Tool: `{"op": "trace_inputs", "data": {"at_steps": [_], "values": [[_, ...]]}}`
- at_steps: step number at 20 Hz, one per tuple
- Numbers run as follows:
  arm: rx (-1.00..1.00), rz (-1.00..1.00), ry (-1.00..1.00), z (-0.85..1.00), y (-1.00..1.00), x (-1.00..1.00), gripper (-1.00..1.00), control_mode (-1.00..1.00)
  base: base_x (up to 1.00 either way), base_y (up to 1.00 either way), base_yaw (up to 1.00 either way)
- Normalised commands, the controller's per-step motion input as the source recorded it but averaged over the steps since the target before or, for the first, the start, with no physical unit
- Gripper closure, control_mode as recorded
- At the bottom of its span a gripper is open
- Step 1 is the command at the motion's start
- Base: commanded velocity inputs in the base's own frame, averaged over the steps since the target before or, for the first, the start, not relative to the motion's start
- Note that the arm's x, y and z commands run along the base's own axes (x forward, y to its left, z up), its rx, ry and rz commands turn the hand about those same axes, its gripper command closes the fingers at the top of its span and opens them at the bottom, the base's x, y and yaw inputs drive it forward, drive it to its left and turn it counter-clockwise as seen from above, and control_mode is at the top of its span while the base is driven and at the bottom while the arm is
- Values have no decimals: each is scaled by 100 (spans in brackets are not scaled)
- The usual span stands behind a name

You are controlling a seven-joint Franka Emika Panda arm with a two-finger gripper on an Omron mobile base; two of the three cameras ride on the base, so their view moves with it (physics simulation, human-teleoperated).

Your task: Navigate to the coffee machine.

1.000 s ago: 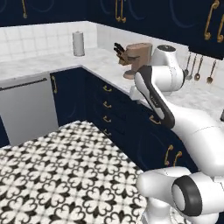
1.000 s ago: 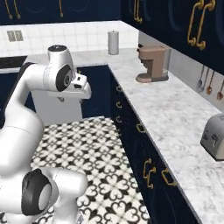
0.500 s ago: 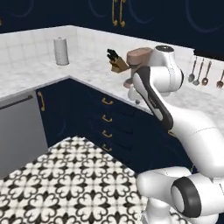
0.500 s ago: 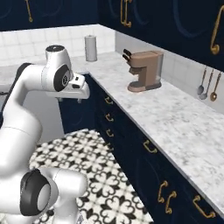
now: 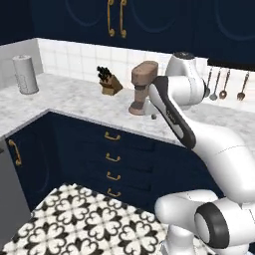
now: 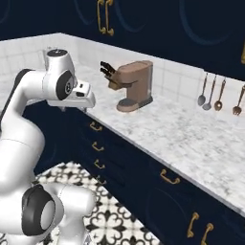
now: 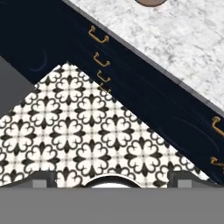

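paper towel roll (image 5: 25, 74) far left on marble worktop (image 5: 74, 102), knife block (image 5: 110, 82) by tiled wall, brown coffee machine (image 5: 142, 87) just right of it, hanging utensils (image 6: 220, 95) at right, end effector (image 6: 87, 102) over patterned floor (image 7: 78, 131), grip state can't tell

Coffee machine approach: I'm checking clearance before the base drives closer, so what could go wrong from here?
The folded arm's hand hangs at about counter height near the counter edge; driving closer could clip it. The coffee machine stands close beside the knife block, so stopping off-centre could line up with the wrong item.
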Motion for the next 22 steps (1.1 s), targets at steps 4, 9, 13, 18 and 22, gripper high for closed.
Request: {"op": "trace_inputs", "data": {"at_steps": [4, 9, 13, 18, 22], "values": [[0, 0, 0, 0, 0, 0, -100, 100, 100, 82, -62], [0, 0, 0, 0, 0, 0, -100, 100, 75, 92, -56], [0, 0, 0, 0, 0, 0, -100, 100, 52, 75, -48], [0, 0, 0, 0, 0, 0, -100, 100, 46, 55, -38], [0, 0, 0, 0, 0, 0, -100, 100, 84, 40, -39]]}}
